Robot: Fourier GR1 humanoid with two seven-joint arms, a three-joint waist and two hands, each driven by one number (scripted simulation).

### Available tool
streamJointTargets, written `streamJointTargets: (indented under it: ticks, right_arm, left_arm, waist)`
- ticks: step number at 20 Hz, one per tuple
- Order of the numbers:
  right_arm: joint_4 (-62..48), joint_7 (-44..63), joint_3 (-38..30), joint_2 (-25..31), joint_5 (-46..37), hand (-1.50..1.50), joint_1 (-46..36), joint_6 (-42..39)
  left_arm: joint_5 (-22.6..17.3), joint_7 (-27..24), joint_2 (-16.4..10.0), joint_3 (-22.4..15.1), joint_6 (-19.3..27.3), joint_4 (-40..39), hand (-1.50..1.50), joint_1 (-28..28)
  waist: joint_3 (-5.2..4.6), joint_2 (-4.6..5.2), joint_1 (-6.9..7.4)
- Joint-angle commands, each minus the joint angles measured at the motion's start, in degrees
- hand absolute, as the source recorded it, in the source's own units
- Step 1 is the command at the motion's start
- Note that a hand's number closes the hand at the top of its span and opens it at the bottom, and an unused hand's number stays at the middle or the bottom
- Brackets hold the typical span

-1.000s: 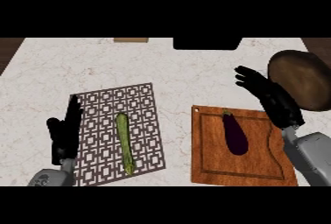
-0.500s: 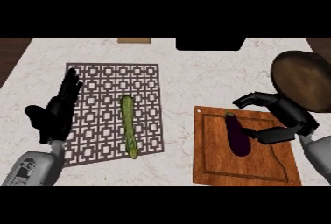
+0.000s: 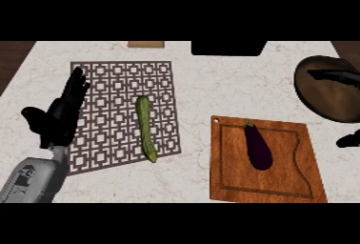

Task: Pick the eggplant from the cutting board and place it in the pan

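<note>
Left hand [image 3: 57, 119]: fingers [image 3: 74, 88] straight, slightly apart, pointing up, holding nothing; left of frame, over left edge of patterned mat [image 3: 119, 86]. Right hand [image 3: 336, 75]: only dark parts show at right edge, one lying across pan [image 3: 327, 102] in upper right; open or closed, cannot tell. Eggplant [image 3: 258, 147] lies lengthwise on cutting board [image 3: 281, 186], lower right, stem toward top, untouched by either hand. Long green vegetable [image 3: 145, 127] on mat, centre. Pale marbled worktop [image 3: 211, 86] beneath all.

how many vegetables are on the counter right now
2. An eggplant lies on the cutting board at the right. A long green vegetable lies on the patterned mat at the left. No others show.
</note>
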State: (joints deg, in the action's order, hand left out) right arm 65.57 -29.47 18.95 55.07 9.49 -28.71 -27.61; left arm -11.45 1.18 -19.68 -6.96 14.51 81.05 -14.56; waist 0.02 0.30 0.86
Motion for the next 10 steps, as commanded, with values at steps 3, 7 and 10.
streamJointTargets:
  ticks: [3, 7, 10]
  right_arm:
    - [-0.8, 2.7, 1.1, 7.5, -6.3, -1.5, -10.1, -11.3]
    - [0.2, 14.1, 3.1, -4.0, -9.9, -1.5, -16.6, -8.7]
    - [0.1, 15.2, 1.0, -4.0, -11.2, -1.5, -21.9, -11.9]
  left_arm:
    - [-0.2, 2.2, -0.4, 0.0, -1.2, 2.3, 0.0, 0.2]
    - [1.0, 0.7, 0.3, 1.4, -1.1, -0.7, 0.0, -1.4]
    - [1.6, -0.2, 1.5, 1.4, -1.1, -1.4, 0.0, -1.2]
  waist:
    - [-0.05, -0.26, 0.68]
    - [-0.06, -0.17, 0.19]
    - [-0.06, -0.24, -0.06]
